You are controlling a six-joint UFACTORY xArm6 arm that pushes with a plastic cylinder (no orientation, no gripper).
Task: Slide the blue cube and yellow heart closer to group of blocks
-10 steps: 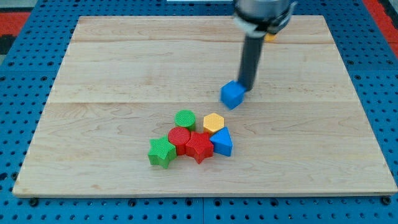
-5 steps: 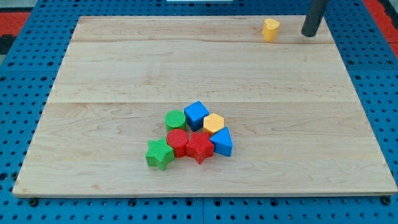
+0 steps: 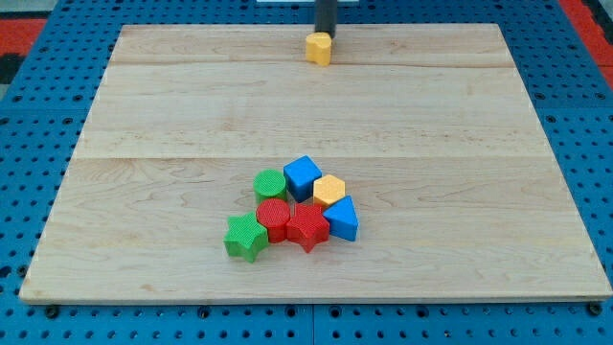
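Camera view shows my tip point(image 3: 327, 36), a bare rod with no fingers to open or close, touching the top side of the yellow heart point(image 3: 318, 48), well above the blue cube point(image 3: 303, 177), and this light, stiff heart probably slides easily if pushed centrally.

One camera looking down steeply from the near side, taking in the whole wooden board point(image 3: 144, 115), facing its far edge

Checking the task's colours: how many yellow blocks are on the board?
2. The yellow heart sits near the view's top edge, with my tip just above-right of it. The yellow hexagon is in the cluster, right of the blue cube. None seem hidden.
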